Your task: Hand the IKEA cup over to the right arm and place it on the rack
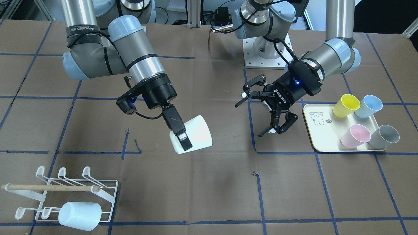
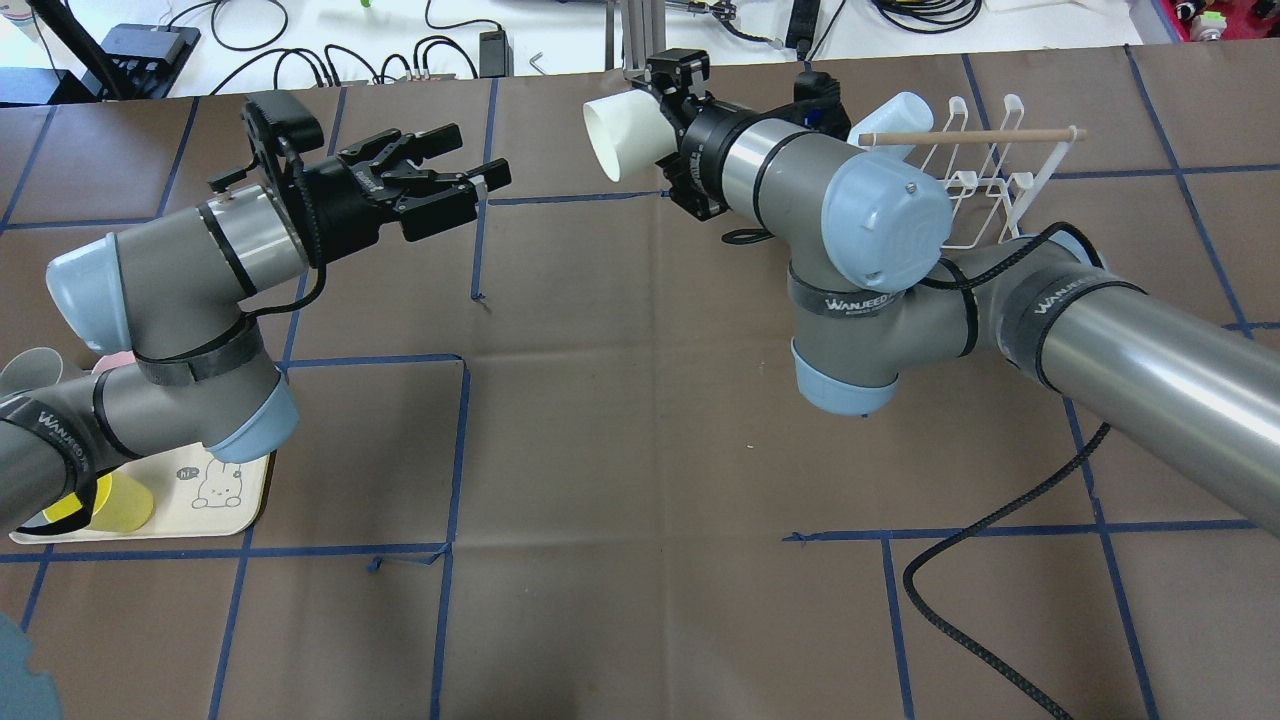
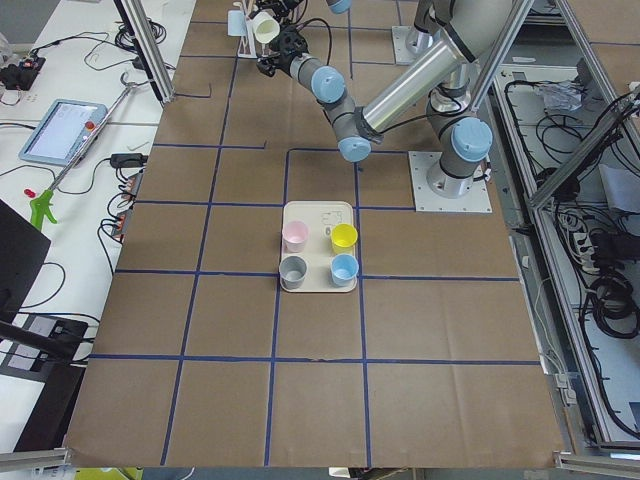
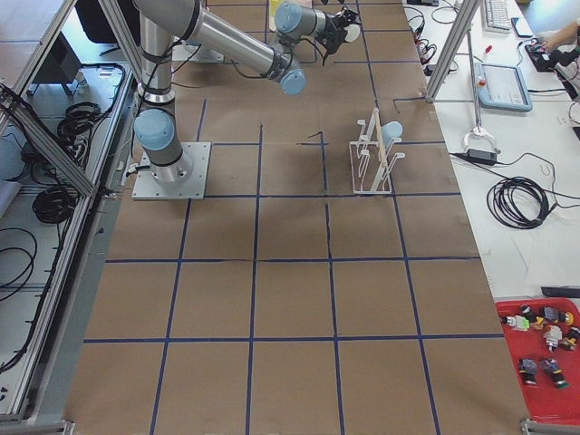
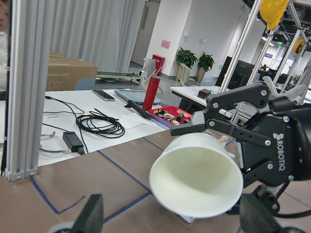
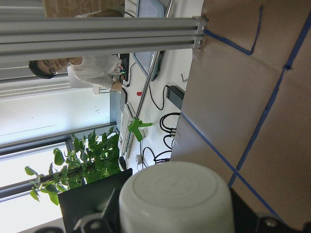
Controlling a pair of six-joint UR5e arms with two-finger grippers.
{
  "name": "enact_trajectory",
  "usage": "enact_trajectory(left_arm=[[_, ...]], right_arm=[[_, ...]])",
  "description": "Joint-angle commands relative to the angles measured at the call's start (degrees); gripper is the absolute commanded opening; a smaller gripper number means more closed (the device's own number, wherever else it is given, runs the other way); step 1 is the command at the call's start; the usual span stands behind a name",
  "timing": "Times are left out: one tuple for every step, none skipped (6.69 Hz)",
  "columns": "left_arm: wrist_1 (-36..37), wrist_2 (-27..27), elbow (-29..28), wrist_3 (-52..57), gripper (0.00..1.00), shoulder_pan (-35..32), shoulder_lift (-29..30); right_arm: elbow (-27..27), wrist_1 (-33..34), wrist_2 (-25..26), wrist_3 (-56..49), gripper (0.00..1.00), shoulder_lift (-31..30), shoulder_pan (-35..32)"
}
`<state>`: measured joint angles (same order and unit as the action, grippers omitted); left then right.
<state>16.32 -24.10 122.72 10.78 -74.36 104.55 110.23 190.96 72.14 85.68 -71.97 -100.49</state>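
My right gripper is shut on a white IKEA cup and holds it on its side above the table's middle. The overhead view shows the cup with its mouth turned toward my left gripper, which is open, empty and a short gap away. In the left wrist view the cup's open mouth faces the camera. The right wrist view shows the cup's base. The white wire rack with its wooden dowel stands at the table edge beyond the right arm and carries one pale cup.
A cream tray by the left arm holds yellow, blue, pink and grey cups. Blue tape lines cross the brown table. The rack also shows in the overhead view.
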Motion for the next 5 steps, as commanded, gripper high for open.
enact_trajectory(left_arm=[[-2.67, -8.08, -3.51, -4.42, 0.99, 1.32, -0.31], [-9.57, -14.16, -7.81, -6.80, 0.99, 0.80, -1.53], [-19.03, -19.44, -12.20, -6.83, 0.99, -0.25, -2.50], [-32.27, -25.23, -17.55, -7.78, 0.99, -2.00, -5.21], [-48.76, -33.99, -24.39, -8.58, 0.99, -4.89, -8.02]], right_arm=[[0.08, 0.12, -0.07, -20.09, 0.22, -0.62, 7.73], [0.08, 0.20, 0.11, -33.26, 0.22, -0.71, 10.63], [-0.01, 0.20, 0.02, -45.13, 0.20, -0.63, 13.79], [-0.45, 0.29, -0.24, -60.04, 0.19, -0.63, 18.00], [-0.71, 0.81, -0.76, -69.59, 0.19, -0.02, 22.05]])
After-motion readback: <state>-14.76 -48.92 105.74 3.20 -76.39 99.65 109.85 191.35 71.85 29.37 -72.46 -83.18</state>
